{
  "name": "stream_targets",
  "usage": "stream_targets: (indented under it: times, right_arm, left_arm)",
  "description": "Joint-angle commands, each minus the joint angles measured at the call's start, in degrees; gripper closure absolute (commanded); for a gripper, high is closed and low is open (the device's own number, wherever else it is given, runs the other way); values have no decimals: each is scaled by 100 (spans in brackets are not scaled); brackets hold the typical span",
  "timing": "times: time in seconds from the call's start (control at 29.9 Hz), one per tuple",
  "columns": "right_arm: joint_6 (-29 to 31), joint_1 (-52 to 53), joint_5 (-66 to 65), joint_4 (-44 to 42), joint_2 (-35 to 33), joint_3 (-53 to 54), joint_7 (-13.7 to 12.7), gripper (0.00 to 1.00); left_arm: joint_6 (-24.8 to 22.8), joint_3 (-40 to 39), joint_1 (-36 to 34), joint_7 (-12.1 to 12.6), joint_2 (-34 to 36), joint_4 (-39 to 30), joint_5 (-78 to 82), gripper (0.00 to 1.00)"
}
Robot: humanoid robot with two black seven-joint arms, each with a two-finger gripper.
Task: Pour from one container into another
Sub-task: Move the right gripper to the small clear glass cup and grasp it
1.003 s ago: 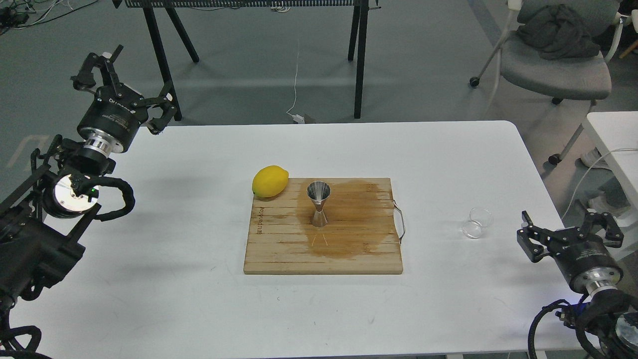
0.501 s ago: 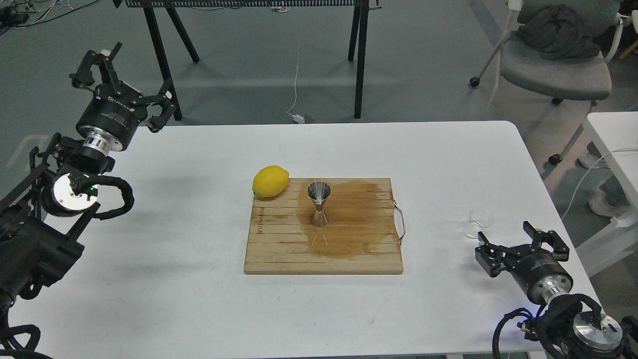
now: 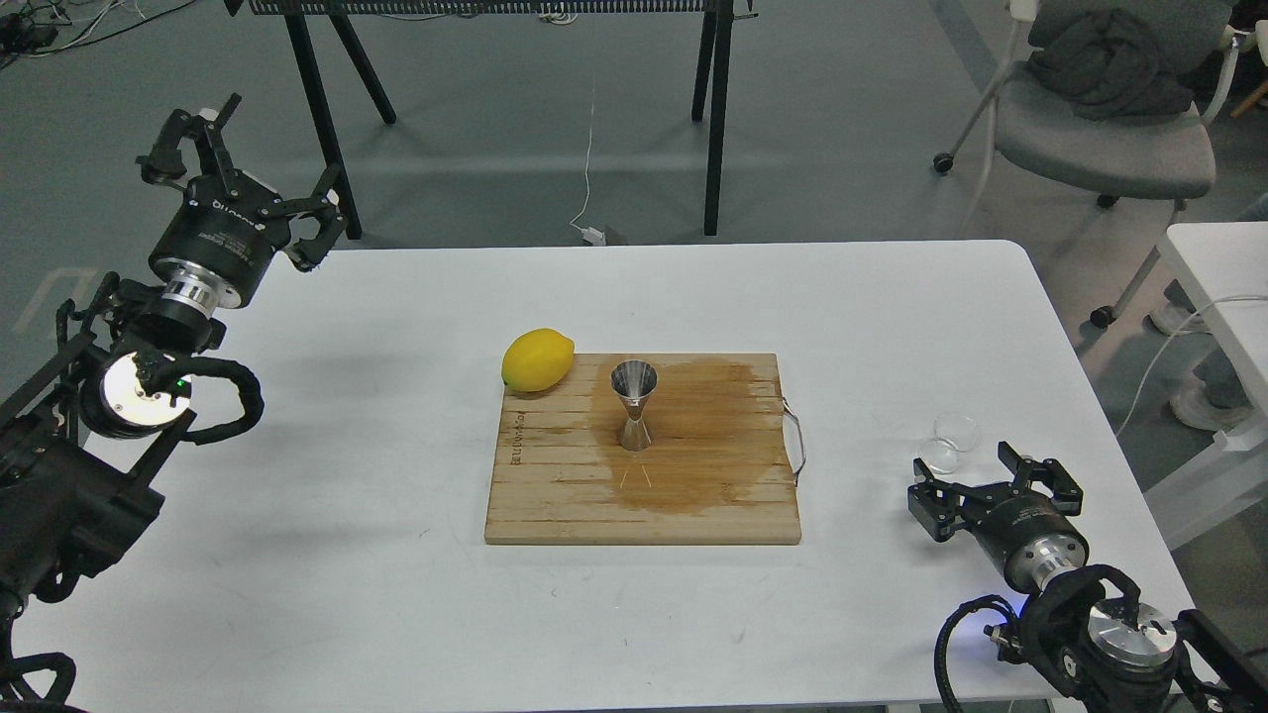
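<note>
A small clear glass cup stands on the white table at the right, beyond the board's metal handle. The shiny silver jigger stands upright on the wooden cutting board, in a wet brown stain. My right gripper is open just in front of the glass cup, fingers spread to either side, not touching it. Far off at the table's back left corner, my left gripper is raised and open, holding nothing.
A yellow lemon rests at the board's back left corner. A grey chair with dark cloth stands beyond the table's right rear. A second white table is at the far right. Black frame legs stand behind.
My right arm has swung left and forward, bringing its open gripper from the table's right edge to just in front of the glass cup. The left gripper shifted only slightly.
</note>
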Motion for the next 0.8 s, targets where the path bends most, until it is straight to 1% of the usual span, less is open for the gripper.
stream_targets:
  times: [0.0,0.2,0.57,0.74,0.77]
  right_arm:
    - [15,163,-9,-223,54,-146,-1,2]
    - [15,418,-18,-618,186,-252,34,2]
    - [42,453,-18,-645,221,-173,78,3]
    - [103,453,-18,-645,221,-138,78,7]
    - [112,453,-18,-645,221,-129,78,10]
  left_arm:
    - [-8,-9,0,-1,4,-2,1,0]
    - [-289,0,79,-1,13,6,-8,0]
    - [-290,-9,79,-1,-22,6,1,0]
    - [-290,-9,79,-1,-31,-3,1,0]
    - [-298,-9,79,-1,-22,6,-8,0]
